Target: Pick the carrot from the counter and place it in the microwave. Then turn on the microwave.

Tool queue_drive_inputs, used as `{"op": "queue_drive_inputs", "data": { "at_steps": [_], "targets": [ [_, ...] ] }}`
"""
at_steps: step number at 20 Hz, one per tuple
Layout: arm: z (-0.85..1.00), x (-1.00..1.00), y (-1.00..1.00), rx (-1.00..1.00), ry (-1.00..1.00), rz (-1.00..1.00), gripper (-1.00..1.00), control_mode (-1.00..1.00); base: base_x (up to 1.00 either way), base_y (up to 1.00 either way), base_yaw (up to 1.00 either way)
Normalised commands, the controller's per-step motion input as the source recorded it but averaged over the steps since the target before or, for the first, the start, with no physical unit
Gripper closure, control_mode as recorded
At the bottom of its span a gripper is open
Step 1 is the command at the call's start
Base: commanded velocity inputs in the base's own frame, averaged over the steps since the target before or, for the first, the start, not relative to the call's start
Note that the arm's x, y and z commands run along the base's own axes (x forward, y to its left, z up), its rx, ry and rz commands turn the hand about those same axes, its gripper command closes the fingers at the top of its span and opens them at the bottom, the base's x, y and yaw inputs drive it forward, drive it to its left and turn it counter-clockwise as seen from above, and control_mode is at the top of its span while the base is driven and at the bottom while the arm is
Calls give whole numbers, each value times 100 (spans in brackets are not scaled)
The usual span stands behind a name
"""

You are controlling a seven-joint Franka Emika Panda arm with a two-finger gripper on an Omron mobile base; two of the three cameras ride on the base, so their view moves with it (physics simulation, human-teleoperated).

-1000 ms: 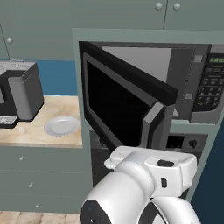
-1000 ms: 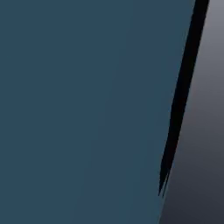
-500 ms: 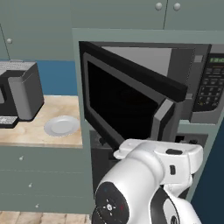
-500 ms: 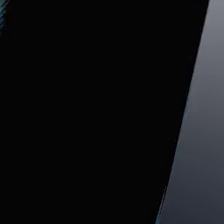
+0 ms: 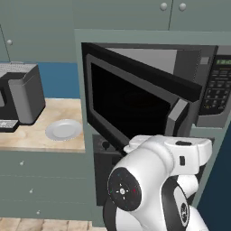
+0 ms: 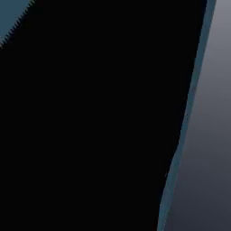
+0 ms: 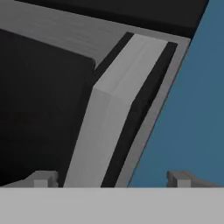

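Note:
The microwave (image 5: 205, 67) is a black built-in box with a keypad (image 5: 218, 92) at its right. Its door (image 5: 131, 103) stands part-way open, hinged at the left, with the free edge swung out toward me. In the hand view the door's grey handle bar (image 7: 109, 118) runs up close ahead, lined up between the two fingertips (image 7: 43, 179). My gripper (image 7: 111, 180) is open and holds nothing. The carrot is hidden. The beige counter (image 5: 40, 137) lies to the left of the microwave.
A round grey plate (image 5: 64, 130) sits on the counter near the microwave. A black and grey appliance (image 5: 20, 94) stands at the far left. Grey-green cabinets (image 5: 171, 13) hang above, drawer fronts (image 5: 40, 180) below. A blue wall (image 7: 192, 109) shows beyond the door.
The door's free edge has swung right, toward the microwave front, narrowing the opening. My arm has moved up and right with it. The right base view went from blue to nearly black.

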Motion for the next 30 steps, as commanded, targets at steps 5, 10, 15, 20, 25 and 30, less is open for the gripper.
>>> {"op": "queue_drive_inputs", "data": {
  "at_steps": [5, 10, 15, 20, 25, 30],
  "targets": [
    [-8, 22, -19, -3, -2, 0, -100, -100, 0, 0, 0],
    [-9, 20, -15, -4, -3, 0, -100, -100, 0, 0, 0],
    [-13, 25, -12, -4, -4, 0, -100, -100, 0, 0, 0],
    [-17, 29, -15, -3, -7, 0, -100, -100, 0, 0, 0],
    [-21, 26, -19, -2, -9, -1, -100, -100, 0, 0, 0],
    [-23, 29, -17, -2, -9, -2, -100, -100, 0, 0, 0]
  ]
}}
